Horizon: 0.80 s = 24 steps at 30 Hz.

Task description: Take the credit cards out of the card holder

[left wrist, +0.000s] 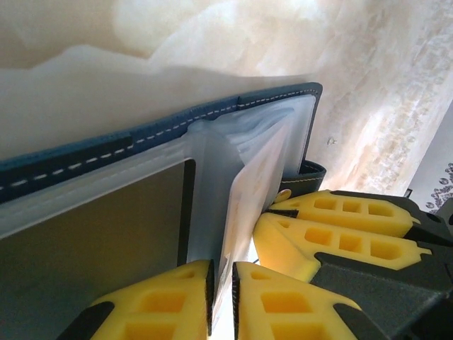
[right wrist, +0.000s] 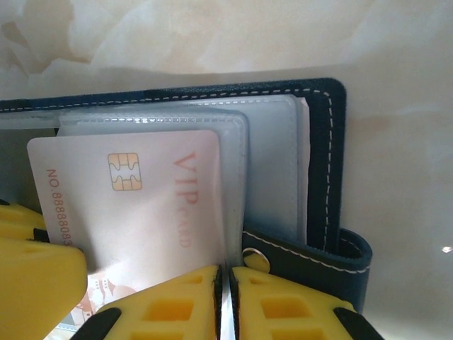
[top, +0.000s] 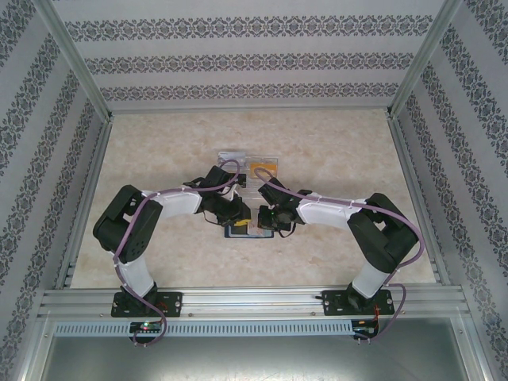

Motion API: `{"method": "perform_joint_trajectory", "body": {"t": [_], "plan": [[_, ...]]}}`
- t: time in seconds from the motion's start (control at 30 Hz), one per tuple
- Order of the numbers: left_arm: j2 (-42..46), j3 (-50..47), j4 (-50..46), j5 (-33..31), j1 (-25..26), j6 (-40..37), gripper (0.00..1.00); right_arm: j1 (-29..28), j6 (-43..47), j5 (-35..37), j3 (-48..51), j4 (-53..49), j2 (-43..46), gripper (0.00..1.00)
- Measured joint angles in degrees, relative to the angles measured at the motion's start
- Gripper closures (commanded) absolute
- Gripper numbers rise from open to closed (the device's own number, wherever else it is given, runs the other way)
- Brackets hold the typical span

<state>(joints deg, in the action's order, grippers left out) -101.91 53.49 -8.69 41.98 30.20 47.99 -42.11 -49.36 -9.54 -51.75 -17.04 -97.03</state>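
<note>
At right wrist, VIP card (right wrist: 134, 205), overhead, clear box (top: 238, 163) beyond card holder (top: 240, 231).

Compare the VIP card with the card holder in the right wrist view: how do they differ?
The VIP card is pale, with a gold chip and red lettering; the card holder is dark navy with white stitching. The VIP card is smaller, lying within the card holder's outline. The card holder has a snap tab; the VIP card has none. Both are rectangular with rounded corners.

Matt stitched leather-look card holder (right wrist: 333, 177), cloudy plastic sleeves (right wrist: 272, 163), glossy pale credit card (right wrist: 141, 205).
</note>
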Motion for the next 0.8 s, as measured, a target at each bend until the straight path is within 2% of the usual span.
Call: {"method": "perform_joint_trajectory", "body": {"t": [0.23, 0.53, 0.8], "plan": [[1.1, -0.6, 0.4, 0.5, -0.3, 0.0, 0.87, 0.0, 0.0, 0.0, 0.0, 0.1, -0.1, 0.84], [2.2, -0.9, 0.6, 0.9, -0.7, -0.7, 0.95, 0.0, 0.0, 0.0, 0.0, 0.2, -0.2, 0.84], [5.3, -1.5, -3.2, 0.2, -2.4, -5.0, 0.98, 0.0, 0.0, 0.0, 0.0, 0.2, -0.2, 0.84]]}}
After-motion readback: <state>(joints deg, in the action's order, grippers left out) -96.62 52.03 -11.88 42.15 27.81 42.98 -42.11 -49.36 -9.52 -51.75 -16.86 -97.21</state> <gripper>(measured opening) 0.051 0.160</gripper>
